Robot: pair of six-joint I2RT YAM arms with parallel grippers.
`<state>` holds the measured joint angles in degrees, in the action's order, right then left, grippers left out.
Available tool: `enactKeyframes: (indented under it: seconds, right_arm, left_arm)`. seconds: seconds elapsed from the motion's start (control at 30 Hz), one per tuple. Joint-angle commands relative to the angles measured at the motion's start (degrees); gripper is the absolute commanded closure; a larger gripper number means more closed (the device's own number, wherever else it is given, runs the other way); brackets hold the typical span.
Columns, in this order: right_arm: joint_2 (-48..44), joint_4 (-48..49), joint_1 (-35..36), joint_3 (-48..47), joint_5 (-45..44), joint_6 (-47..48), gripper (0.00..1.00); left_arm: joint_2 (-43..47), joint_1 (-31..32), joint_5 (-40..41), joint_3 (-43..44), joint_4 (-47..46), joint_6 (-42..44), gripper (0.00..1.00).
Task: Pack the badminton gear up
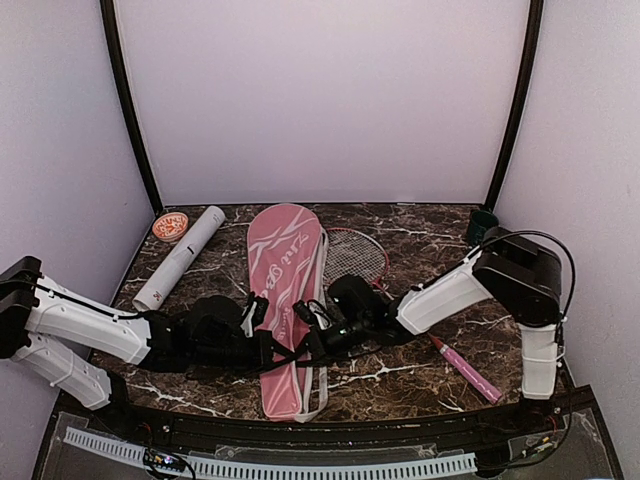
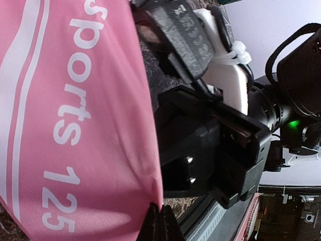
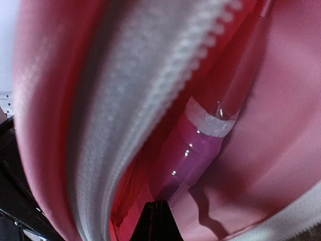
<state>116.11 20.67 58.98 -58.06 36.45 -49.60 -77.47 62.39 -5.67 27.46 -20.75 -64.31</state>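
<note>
The pink racket-shaped bag (image 1: 283,290) with white lettering lies lengthwise in the middle of the table. My left gripper (image 1: 262,345) is shut, pinching the bag's edge (image 2: 159,210). My right gripper (image 1: 316,335) is at the bag's right edge, shut at the opening (image 3: 158,213). In the right wrist view one racket's pink handle (image 3: 193,160) lies inside the bag, beside the white zip band (image 3: 145,95). A second red-framed racket (image 1: 357,256) lies on the table to the right, its pink handle (image 1: 466,371) pointing to the near right. The white tube (image 1: 181,257) lies at the far left with a red cap (image 1: 170,226) beside it. No shuttlecocks show.
A small dark green cup (image 1: 481,225) stands at the far right corner. Black posts and pale walls close in the marble table (image 1: 420,240). The right arm's body (image 2: 215,150) is close to the left gripper. A black rail (image 1: 330,425) runs along the near edge.
</note>
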Motion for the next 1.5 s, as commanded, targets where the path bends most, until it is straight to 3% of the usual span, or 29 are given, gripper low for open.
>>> enactKeyframes:
  seconds: [0.0,0.13,0.3,0.5,0.67,0.87,1.1,1.47]
  right_arm:
    - [3.9,9.6,0.4,-3.1,6.4,-3.4,0.97]
    - [5.1,11.7,0.2,-5.0,7.4,-5.3,0.87]
    - [2.2,7.1,-1.8,-2.6,3.0,-1.9,0.80]
    - [-10.6,-16.1,-5.3,-2.0,-7.0,16.0,0.75]
    - [-20.7,-29.4,-11.4,0.6,-13.5,24.8,0.67]
    - [-24.4,-46.8,-17.5,-0.3,-29.7,34.1,0.63]
    - [-26.6,-48.4,-23.5,5.9,-33.4,35.3,0.62]
    - [-22.4,-50.2,-25.1,3.4,-36.9,38.9,0.65]
  left_arm:
    - [-0.2,-0.3,-1.5,-0.6,-4.9,-0.5,1.00]
    - [-0.2,-0.3,-1.7,-0.9,-5.4,-1.0,1.00]
    - [0.7,-0.3,-0.5,-1.2,-3.7,-1.0,1.00]
    - [0.8,-0.8,0.3,-1.2,-1.2,0.1,1.00]
    - [0.7,-0.9,0.1,-0.9,-1.2,1.2,1.00]
    - [2.0,-1.2,0.5,-1.5,-1.7,1.4,1.00]
    - [2.9,-1.2,0.3,-0.8,-0.7,2.6,1.00]
    - [2.8,-1.2,0.3,-0.9,-1.1,2.6,1.00]
